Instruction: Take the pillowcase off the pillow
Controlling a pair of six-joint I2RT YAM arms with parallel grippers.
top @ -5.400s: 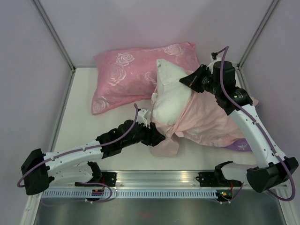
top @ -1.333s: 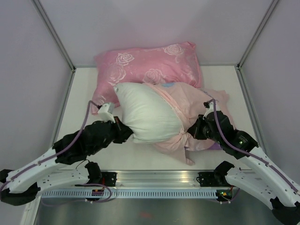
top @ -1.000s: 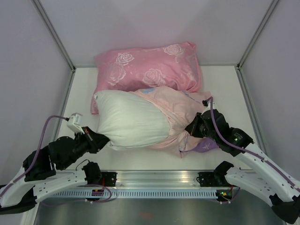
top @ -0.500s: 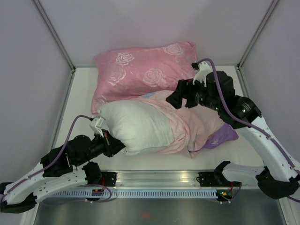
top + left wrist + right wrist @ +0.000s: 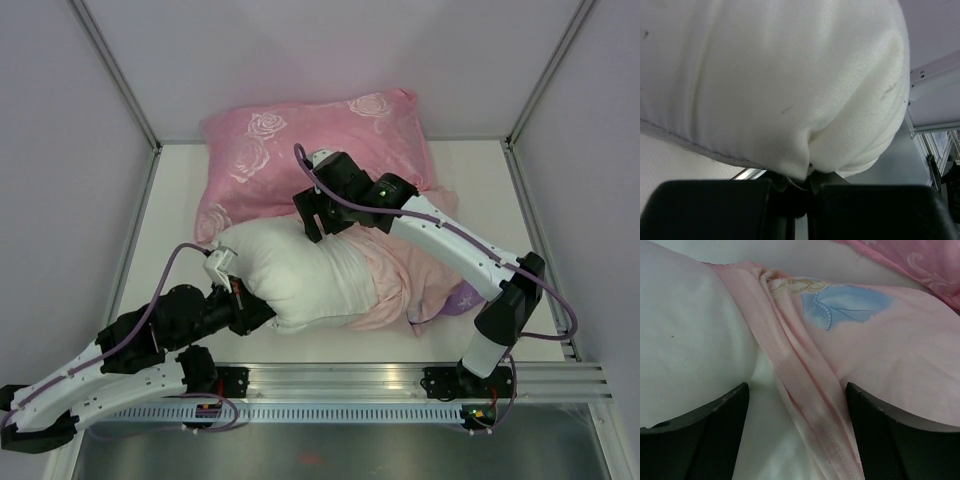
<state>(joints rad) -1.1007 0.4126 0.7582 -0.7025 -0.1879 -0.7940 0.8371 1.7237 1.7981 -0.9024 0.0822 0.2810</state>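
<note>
The plump white pillow (image 5: 300, 272) lies in the middle of the table, its right half still inside the pale pink pillowcase (image 5: 405, 268), whose purple edge (image 5: 467, 296) shows at the right. My left gripper (image 5: 244, 302) is shut on the pillow's near left corner; in the left wrist view the pillow (image 5: 780, 75) bulges over the left gripper (image 5: 800, 186). My right gripper (image 5: 321, 224) hangs open over the case's opening. In the right wrist view the right gripper (image 5: 797, 396) straddles the bunched pillowcase hem (image 5: 805, 390), with bare pillow (image 5: 685, 340) on the left.
A pink rose-patterned pillow (image 5: 310, 150) lies at the back of the table, close behind the white one; its edge (image 5: 920, 260) shows in the right wrist view. Grey walls enclose the table, and a metal rail (image 5: 340, 385) runs along the near edge.
My right gripper let go of the pillowcase at the right, opened, and swung left to hover over the case's opening. My left gripper closed on the pillow corner, shifting left.
</note>
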